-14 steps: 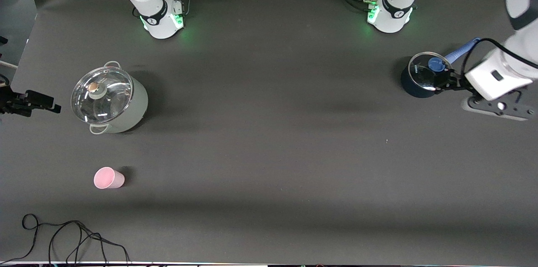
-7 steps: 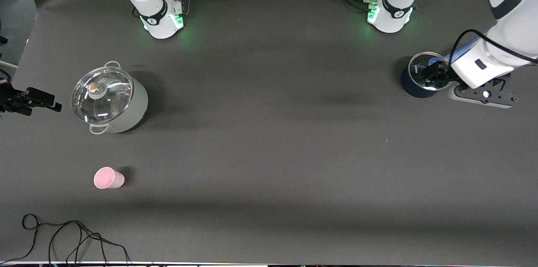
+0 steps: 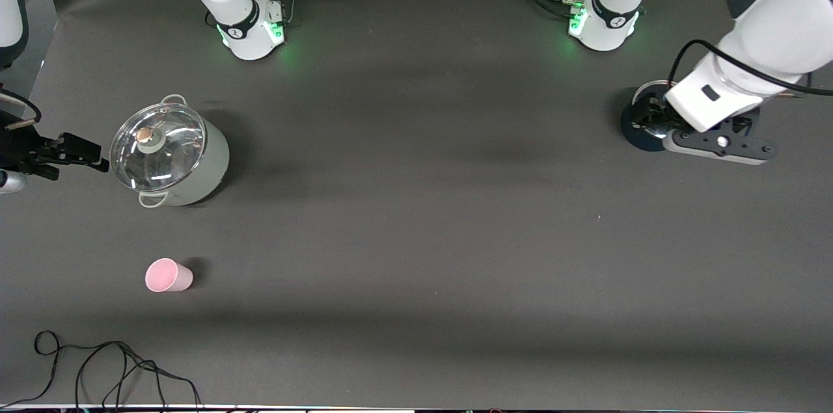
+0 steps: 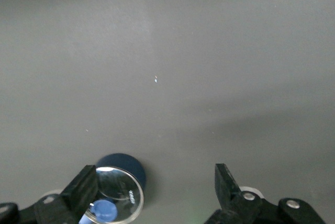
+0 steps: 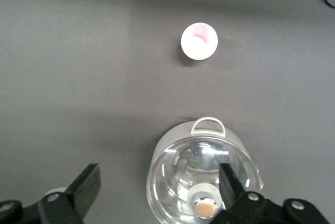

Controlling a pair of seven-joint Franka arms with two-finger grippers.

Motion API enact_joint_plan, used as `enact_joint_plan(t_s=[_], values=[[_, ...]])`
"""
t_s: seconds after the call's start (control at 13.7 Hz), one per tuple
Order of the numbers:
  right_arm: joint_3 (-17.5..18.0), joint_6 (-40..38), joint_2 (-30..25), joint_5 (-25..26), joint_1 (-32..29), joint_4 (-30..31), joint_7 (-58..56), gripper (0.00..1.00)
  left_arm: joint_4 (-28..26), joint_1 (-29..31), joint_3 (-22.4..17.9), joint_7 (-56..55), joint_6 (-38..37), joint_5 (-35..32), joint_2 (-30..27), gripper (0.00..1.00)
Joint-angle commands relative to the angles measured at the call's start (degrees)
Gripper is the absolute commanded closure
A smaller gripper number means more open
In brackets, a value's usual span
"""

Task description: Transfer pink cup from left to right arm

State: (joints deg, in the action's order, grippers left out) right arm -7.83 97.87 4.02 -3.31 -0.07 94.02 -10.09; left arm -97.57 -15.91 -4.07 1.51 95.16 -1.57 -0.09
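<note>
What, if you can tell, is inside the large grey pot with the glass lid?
Through the glass lid the large grey pot shows only a bare, shiny interior in the right wrist view. The lid's knob and reflections hide part of the bottom, so small contents cannot be excluded.

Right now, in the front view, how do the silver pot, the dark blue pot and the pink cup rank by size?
1. Silver pot, clearly largest.
2. Dark blue pot, though the left gripper over it hides part.
3. Pink cup, smallest.
</note>
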Motion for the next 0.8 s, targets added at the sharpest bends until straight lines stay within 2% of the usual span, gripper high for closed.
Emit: enact_joint_plan(t_s=[0.0, 0.22, 0.51, 0.73], values=[[-0.3, -2.1, -1.0, 1.3, 0.8, -2.2, 6.6, 0.0, 2.6, -1.4, -2.2, 5.7, -0.5, -1.8, 1.8, 0.0], [0.0, -3.3, -1.1, 1.3, 0.9, -2.8, 6.7, 0.0, 5.1, -0.8, -2.3, 4.9, -1.6, -1.3, 3.5, 0.0], [2.3, -3.2, -0.4, 1.4, 0.8, -2.6, 6.9, 0.0, 5.1, -0.7, -2.2, 0.7, -2.4, -1.2, 3.5, 0.0], [2.4, -3.2, -0.4, 1.4, 0.8, -2.6, 6.9, 0.0, 5.1, -0.8, -2.2, -1.1, -3.4, -1.1, 3.5, 0.0]])
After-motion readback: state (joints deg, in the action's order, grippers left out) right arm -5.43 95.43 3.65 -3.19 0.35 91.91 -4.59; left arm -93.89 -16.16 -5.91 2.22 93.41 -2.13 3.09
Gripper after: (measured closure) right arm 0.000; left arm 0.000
